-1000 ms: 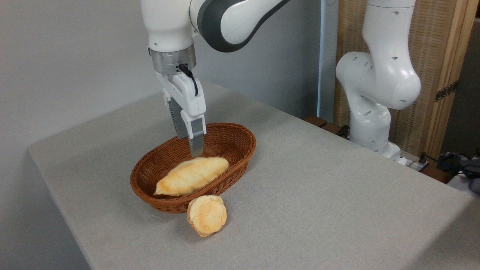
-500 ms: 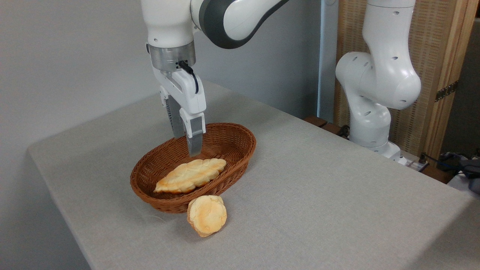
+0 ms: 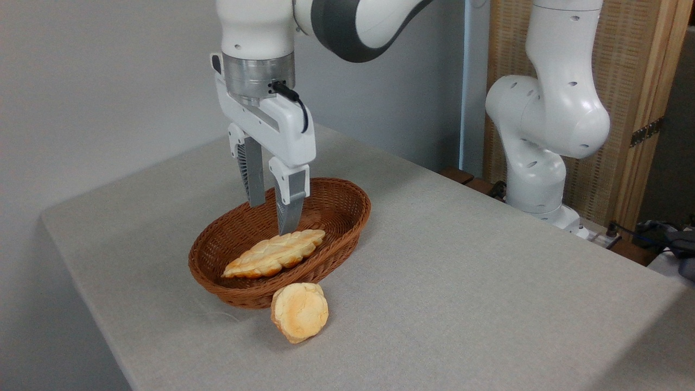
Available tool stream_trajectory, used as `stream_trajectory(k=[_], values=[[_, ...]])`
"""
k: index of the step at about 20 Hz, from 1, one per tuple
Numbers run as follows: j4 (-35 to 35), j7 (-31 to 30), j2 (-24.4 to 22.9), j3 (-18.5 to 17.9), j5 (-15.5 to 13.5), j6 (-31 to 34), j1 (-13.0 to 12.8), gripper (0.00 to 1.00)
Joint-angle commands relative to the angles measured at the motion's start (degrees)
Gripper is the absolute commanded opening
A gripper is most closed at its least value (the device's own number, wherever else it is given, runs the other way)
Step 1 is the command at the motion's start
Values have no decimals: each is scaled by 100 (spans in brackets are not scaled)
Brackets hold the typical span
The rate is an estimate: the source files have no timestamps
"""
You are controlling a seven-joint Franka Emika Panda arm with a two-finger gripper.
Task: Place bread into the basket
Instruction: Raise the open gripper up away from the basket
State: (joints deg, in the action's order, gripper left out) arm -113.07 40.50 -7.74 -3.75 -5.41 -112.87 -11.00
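Inside basket (image 3: 347, 209) — bread (image 3: 275, 253) lengthwise.

You have soft, even, fairly bright light from above; the table (image 3: 461, 282) shows only faint shadows, one to the left under the basket (image 3: 336, 209), one under the bun (image 3: 299, 311); its near right corner falls into dim grey; mild gloss sits on the arm (image 3: 548, 117); focus is sharp throughout, with slight grain and no visible edge distortion.

My glossy white plastic arm (image 3: 548, 117) meets matt grey cloth table (image 3: 461, 282), rough reddish-brown woven wicker basket (image 3: 347, 209), matt golden scalloped bread (image 3: 274, 253).
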Motion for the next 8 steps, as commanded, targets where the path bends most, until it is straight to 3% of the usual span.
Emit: stream_trajectory(k=[1,8], values=[[66,19,-35,-257,-21,107,-43,100],[75,37,-35,-468,-4,107,-43,100]])
